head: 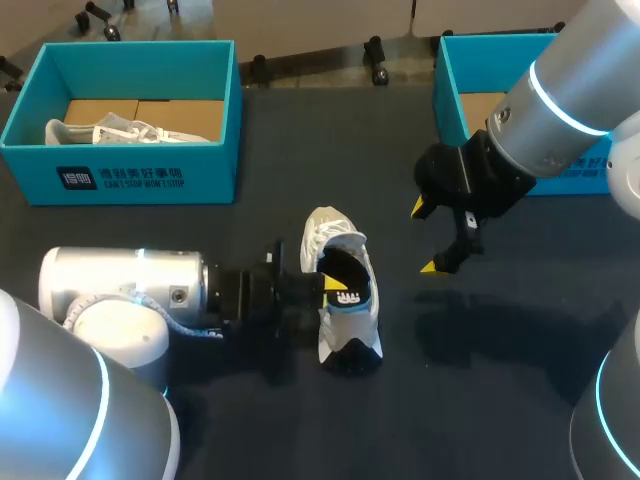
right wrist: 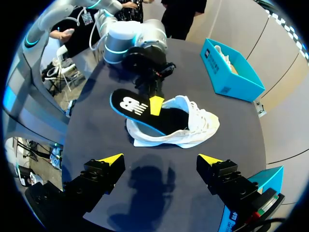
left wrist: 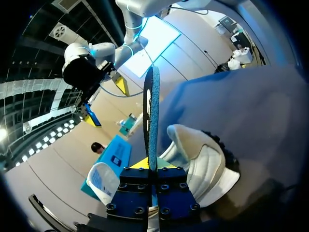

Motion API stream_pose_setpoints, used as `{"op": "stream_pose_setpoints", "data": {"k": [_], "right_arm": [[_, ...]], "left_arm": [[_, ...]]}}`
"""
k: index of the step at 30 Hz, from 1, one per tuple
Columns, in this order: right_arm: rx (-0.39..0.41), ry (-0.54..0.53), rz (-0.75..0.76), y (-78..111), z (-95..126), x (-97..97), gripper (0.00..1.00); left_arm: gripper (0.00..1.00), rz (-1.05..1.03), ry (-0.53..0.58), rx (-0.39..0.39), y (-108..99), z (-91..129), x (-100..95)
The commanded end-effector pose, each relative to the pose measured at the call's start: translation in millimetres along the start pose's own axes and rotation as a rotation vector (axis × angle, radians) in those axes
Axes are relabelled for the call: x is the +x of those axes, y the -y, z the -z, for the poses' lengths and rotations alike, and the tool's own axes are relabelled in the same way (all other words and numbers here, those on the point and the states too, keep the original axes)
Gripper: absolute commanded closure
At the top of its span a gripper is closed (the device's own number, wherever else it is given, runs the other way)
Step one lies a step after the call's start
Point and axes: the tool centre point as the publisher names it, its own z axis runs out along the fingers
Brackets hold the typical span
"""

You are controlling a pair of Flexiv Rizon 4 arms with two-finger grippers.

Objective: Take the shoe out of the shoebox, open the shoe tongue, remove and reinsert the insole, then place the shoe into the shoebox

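Here's the white shoe [head: 333, 240], out of its box and sitting near the middle of the table [head: 500, 390], toe end toward the far edge, heel toward the near edge. The left arm comes in low along the near left side, and the left gripper [head: 330, 288] is right at the shoe's opening, its fingers clamped on the insole [right wrist: 131, 103]. The left wrist view shows that insole edge-on, standing straight up between the fingers. From the right wrist view you get the flat of it: black with a blue rim, front part tucked inside the shoe, heel part sticking out of the collar toward the near edge.

Over on the right, the right gripper [head: 428, 238] hangs above bare table just beside the shoe. Its yellow tips are spread wide apart and there is nothing between them, and its shadow falls on the dark surface below.

At the far left corner is the left shoebox [head: 150, 175], teal, with a second pale shoe [head: 110, 130] lying inside. At the far right corner is the right shoebox [head: 455, 95], also teal and mostly covered by the right arm.
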Motion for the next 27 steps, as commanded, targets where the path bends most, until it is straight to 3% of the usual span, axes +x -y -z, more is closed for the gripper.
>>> {"op": "stream_pose_setpoints", "data": {"k": [1,12,14,17,19,27], "right_arm": [[-0.001,0.0,0.001,0.0,-1,-0.3,0.0],[-0.001,0.0,0.001,0.0,-1,-0.3,0.0],[-0.001,0.0,0.001,0.0,-1,-0.3,0.0],[-0.001,0.0,0.001,0.0,-1,-0.3,0.0],[-0.001,0.0,0.001,0.0,-1,-0.3,0.0],[-0.001,0.0,0.001,0.0,-1,-0.3,0.0]], "left_arm": [[1.0,-0.013,-0.015,-0.007,-12,-13,-5.8],[1.0,-0.035,-0.034,-0.03,-24,-14,-6.0],[0.55,-0.032,-0.026,-0.027,-19,-12,-7.5],[0.57,-0.03,-0.011,-0.012,-10,-9,-10.8],[0.65,-0.03,0.0,-0.003,-6,-7,-12.8],[0.83,-0.021,0.035,0.021,12,5,-14.9]]}}
